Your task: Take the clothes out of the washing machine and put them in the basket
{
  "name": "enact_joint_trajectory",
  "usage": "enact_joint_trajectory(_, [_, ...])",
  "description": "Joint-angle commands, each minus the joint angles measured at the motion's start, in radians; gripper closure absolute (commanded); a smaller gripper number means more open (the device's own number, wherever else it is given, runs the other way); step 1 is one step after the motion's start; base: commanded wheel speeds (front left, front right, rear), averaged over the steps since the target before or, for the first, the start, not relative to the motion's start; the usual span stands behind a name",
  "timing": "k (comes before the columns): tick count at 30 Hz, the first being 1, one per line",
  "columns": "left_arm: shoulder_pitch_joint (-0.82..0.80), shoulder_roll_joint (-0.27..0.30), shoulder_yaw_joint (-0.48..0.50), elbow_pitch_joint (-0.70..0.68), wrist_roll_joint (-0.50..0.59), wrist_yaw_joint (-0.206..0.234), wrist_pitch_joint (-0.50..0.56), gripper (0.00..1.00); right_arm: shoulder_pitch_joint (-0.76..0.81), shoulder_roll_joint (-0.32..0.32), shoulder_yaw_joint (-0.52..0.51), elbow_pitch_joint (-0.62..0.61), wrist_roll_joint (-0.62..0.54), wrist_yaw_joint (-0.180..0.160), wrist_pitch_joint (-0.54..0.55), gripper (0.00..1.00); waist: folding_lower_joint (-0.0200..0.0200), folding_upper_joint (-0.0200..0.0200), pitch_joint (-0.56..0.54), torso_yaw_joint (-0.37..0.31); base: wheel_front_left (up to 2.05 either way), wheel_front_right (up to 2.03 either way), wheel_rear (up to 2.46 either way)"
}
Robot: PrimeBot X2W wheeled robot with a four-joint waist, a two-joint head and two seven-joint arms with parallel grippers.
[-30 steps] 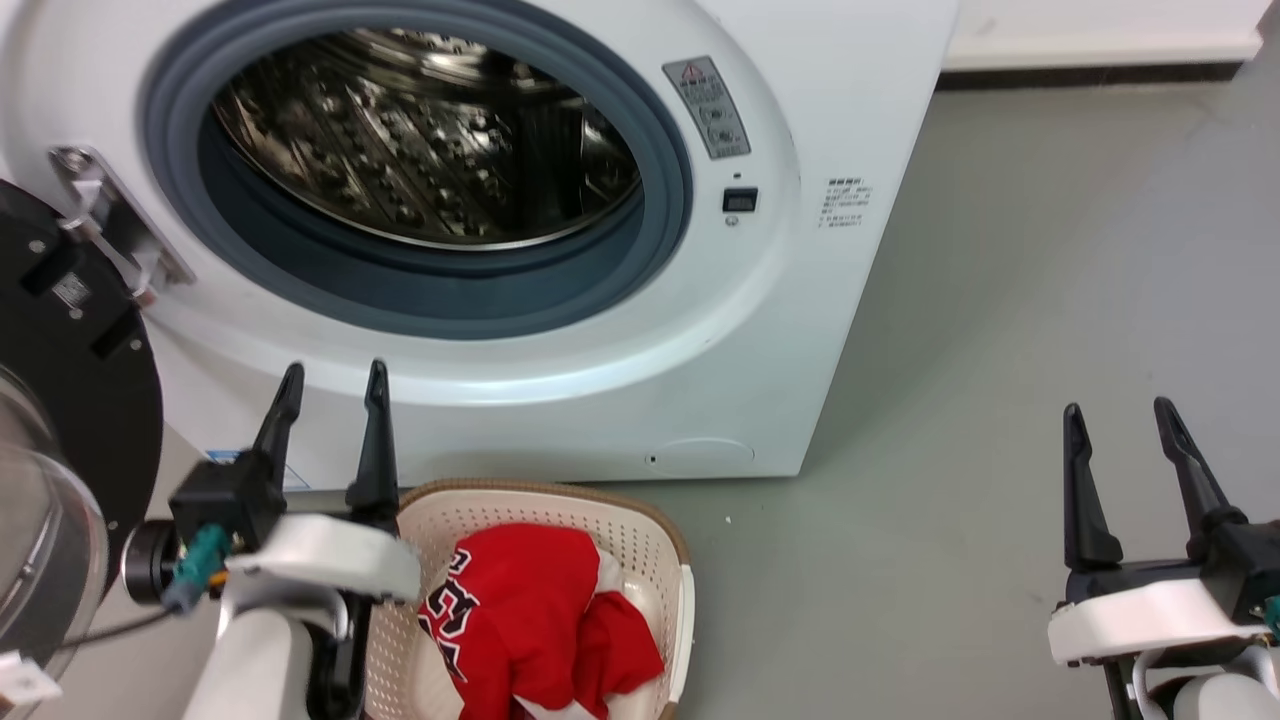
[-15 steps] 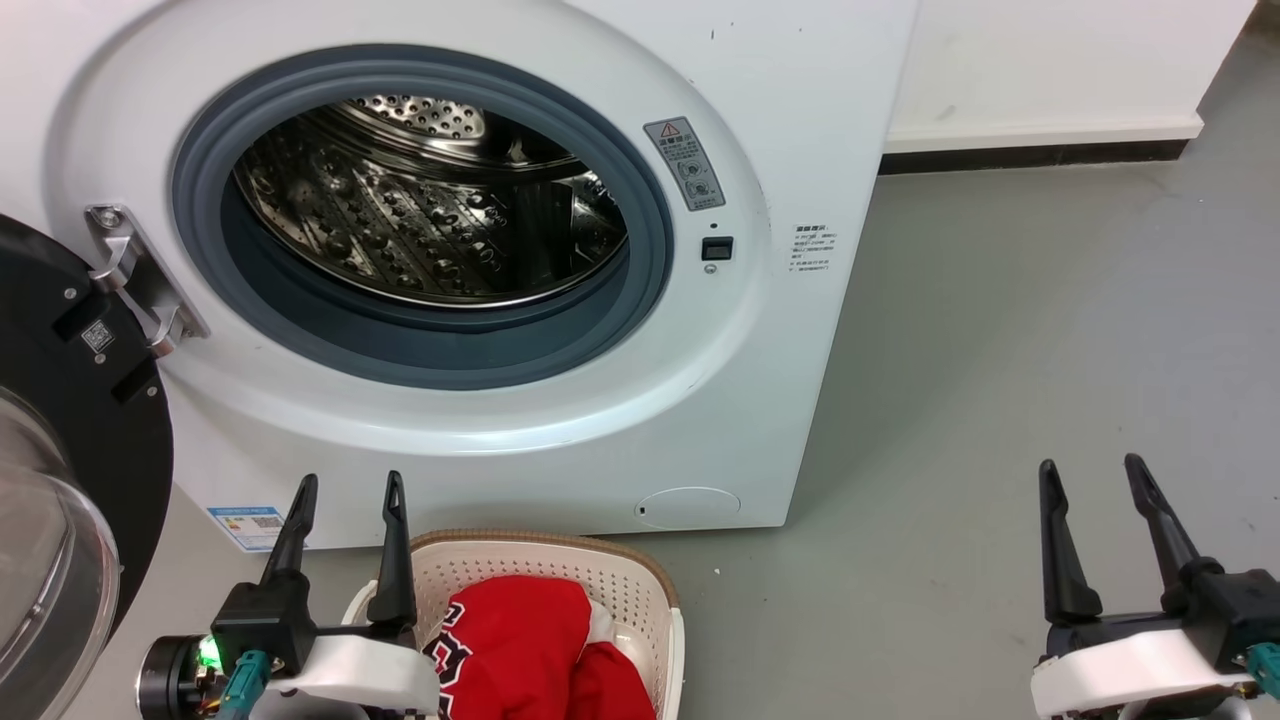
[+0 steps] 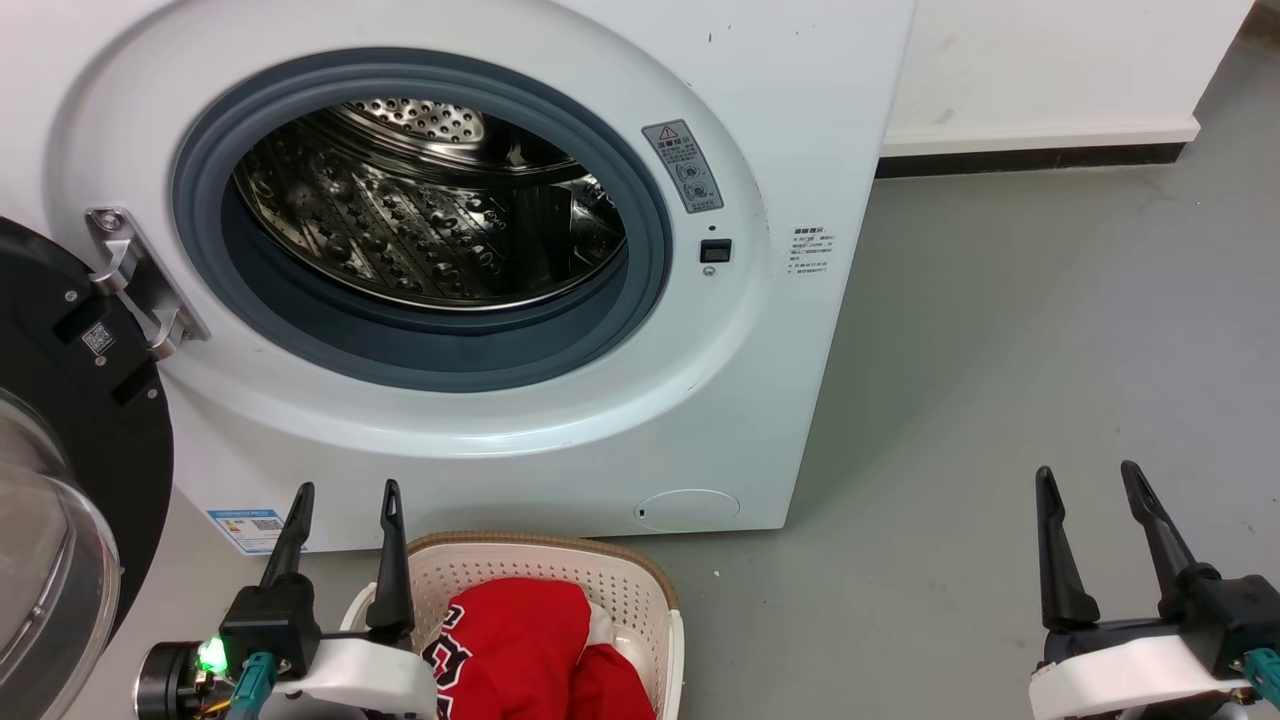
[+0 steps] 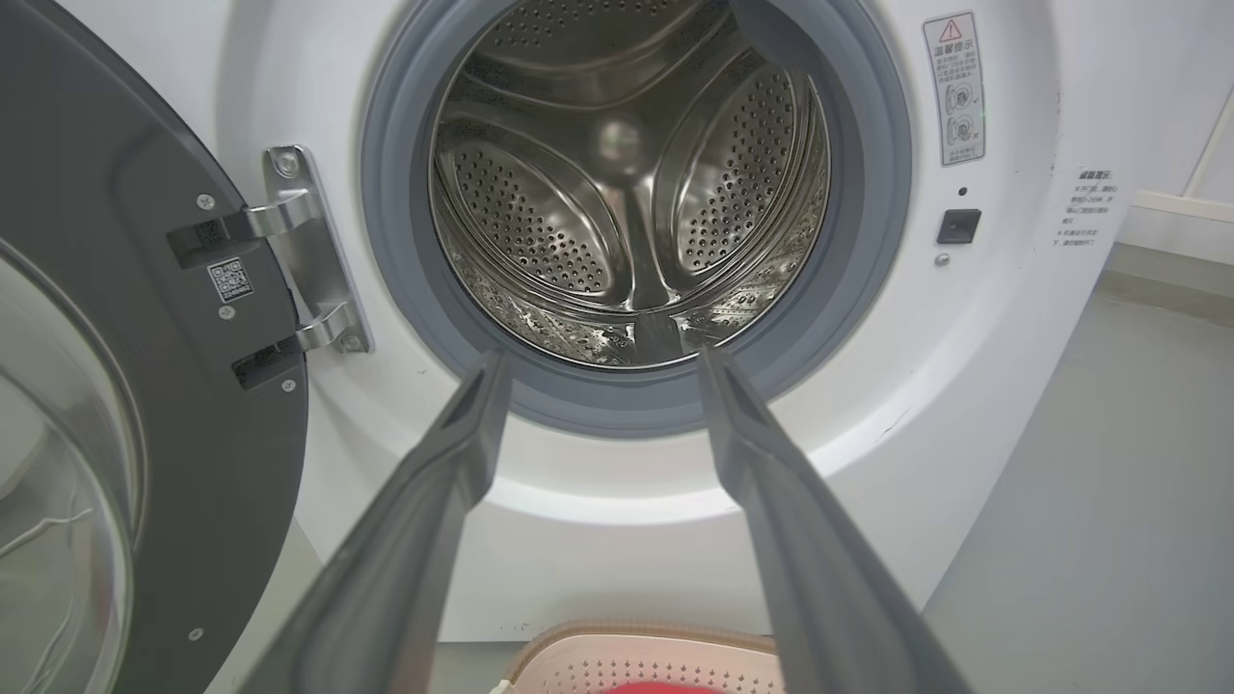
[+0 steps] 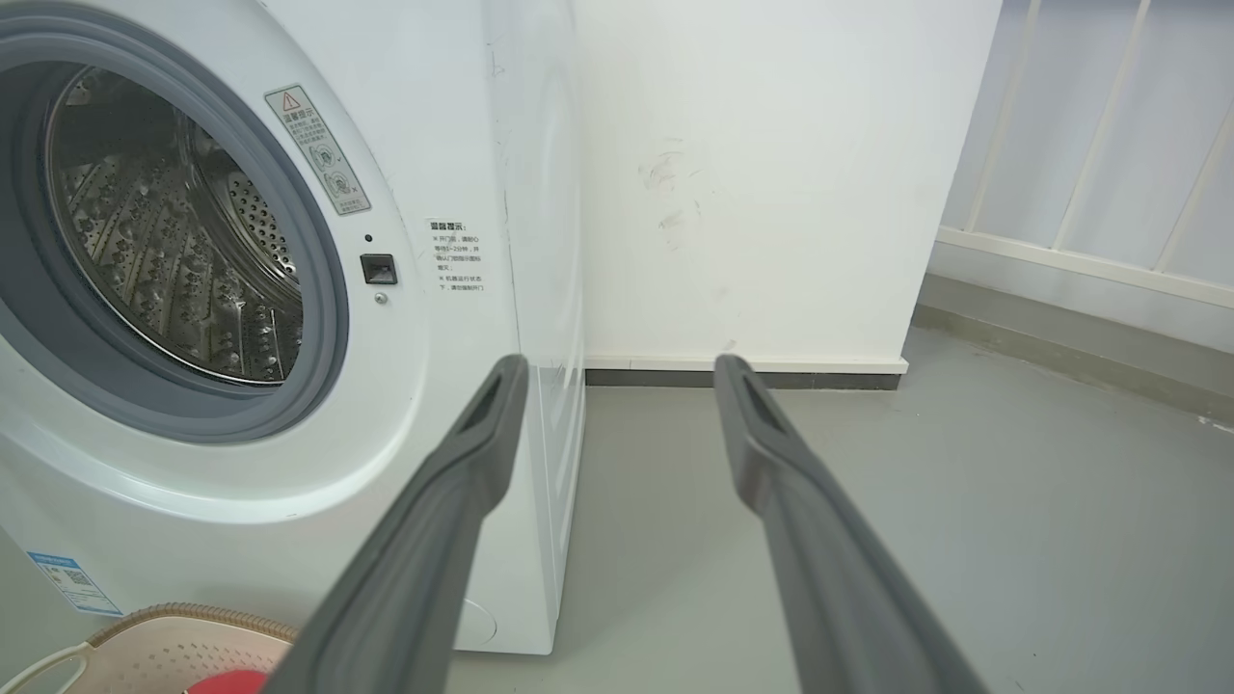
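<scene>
The white washing machine (image 3: 800,130) stands open, its steel drum (image 3: 430,210) showing bare metal and no fabric. In front of it on the floor sits the cream basket (image 3: 620,575) with the red clothes (image 3: 520,640) lying in it, black-and-white numerals showing on one. My left gripper (image 3: 345,492) is open and holds nothing, at the basket's left rim, fingers pointing at the machine (image 4: 964,405). My right gripper (image 3: 1088,472) is open too, apart over the floor to the right. The basket's rim (image 5: 193,617) and a sliver of red (image 5: 227,682) show low in the right wrist view.
The black-framed glass door (image 3: 70,470) hangs open at the left, close beside my left arm. Grey floor (image 3: 1000,330) spreads to the right of the machine up to a white wall with a dark skirting (image 3: 1030,158). White railing (image 5: 1109,145) stands further right.
The head view tilted up early on, then held still. Both grippers sit lower in the picture than one second ago, and in the last half second almost nothing moved.
</scene>
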Motion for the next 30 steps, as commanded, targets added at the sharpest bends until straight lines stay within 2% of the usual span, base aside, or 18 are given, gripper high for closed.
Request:
enact_joint_trajectory(1, [0.002, -0.005, 0.003, 0.000, 0.004, 0.003, -0.003, 0.00, -0.005, 0.001, -0.001, -0.003, 0.000, -0.001, -0.002, 0.00, 0.0000, -0.0001, 0.000, 0.000, 0.00, 0.00, 0.00])
enact_joint_trajectory(18, [-0.008, -0.012, 0.008, 0.029, 0.012, -0.016, -0.003, 0.00, -0.005, 0.001, 0.008, 0.000, 0.000, -0.001, -0.002, 0.00, 0.0000, -0.0001, 0.000, 0.002, 0.00, 0.00, 0.00])
enact_joint_trajectory(19, [-0.002, -0.014, 0.006, 0.031, 0.007, -0.013, 0.000, 1.00, 0.000, 0.000, 0.007, 0.004, 0.000, 0.000, 0.000, 1.00, 0.0001, -0.0001, 0.000, 0.002, 0.00, 0.00, 0.00])
enact_joint_trajectory(23, [0.003, -0.019, 0.009, 0.069, -0.010, -0.014, 0.012, 1.00, 0.008, 0.001, 0.007, 0.037, 0.017, 0.000, 0.005, 1.00, 0.0001, -0.0001, -0.001, 0.002, 0.00, 0.00, 0.00])
enact_joint_trajectory(30, [-0.014, -0.020, 0.025, 0.080, -0.159, -0.026, 0.055, 1.00, -0.009, 0.000, 0.003, 0.052, 0.171, 0.000, 0.041, 1.00, 0.0001, -0.0001, -0.003, 0.003, 0.00, 0.00, 0.00])
